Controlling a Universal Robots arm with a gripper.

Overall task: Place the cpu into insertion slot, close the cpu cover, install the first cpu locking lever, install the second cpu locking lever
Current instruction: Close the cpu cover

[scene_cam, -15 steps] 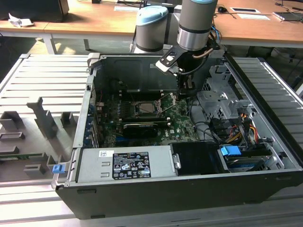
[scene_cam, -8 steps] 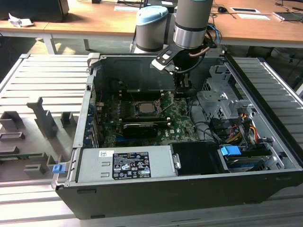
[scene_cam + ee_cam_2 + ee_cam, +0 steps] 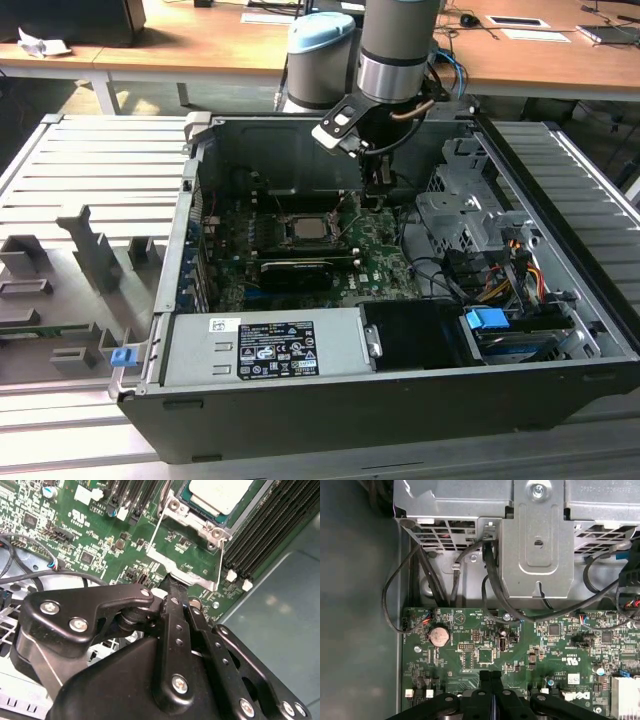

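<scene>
While the cpu [image 3: 308, 229] already sits flat in the slot [image 3: 288, 213], pale top up, the cover [image 3: 197, 577] is not yet down over it. In the second wrist view the cover reads as a thin silvery frame swung open away from the chip, with green board [image 3: 90, 530] showing through its window.

The claw [image 3: 378, 190] hangs low inside the open case [image 3: 300, 420]. In both wrist views its two black fingers [image 3: 485, 680] are clenched together on nothing. In the second wrist view the tips sit right at the cover's free edge, touching it or just short of it; I cannot tell which.

In the exterior view the cpu lies at about 8 o'clock from the claw, near it, and the open cover stands between the two. The hinge side is toward the chip and the free edge toward the claw. That free edge runs roughly crosswise to the line from claw to cpu, from about 11 to 5 o'clock.

By my judgement the placing is done and the step in hand is the cover. Everything turns on the closed tips bearing on that free edge from the 2 o'clock side.
</scene>
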